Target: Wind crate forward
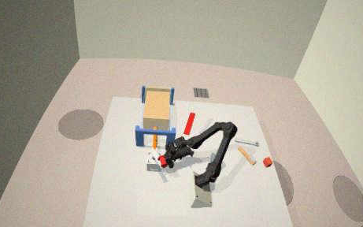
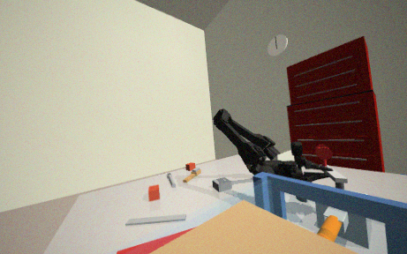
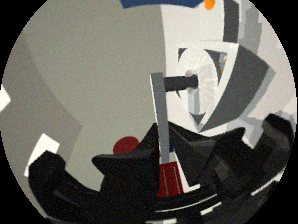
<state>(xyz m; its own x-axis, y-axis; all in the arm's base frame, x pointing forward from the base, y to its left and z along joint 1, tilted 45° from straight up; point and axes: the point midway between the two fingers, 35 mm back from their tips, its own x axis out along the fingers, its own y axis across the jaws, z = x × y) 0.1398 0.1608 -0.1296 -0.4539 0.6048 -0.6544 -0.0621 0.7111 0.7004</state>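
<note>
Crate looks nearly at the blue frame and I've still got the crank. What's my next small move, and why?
Probably one more short turn. The gripper is shut on the winch handle, which is seated in the winch. From the top, the crate sits flat with its front about at the steel frame, but contact isn't clear. Release once it stops.
</note>
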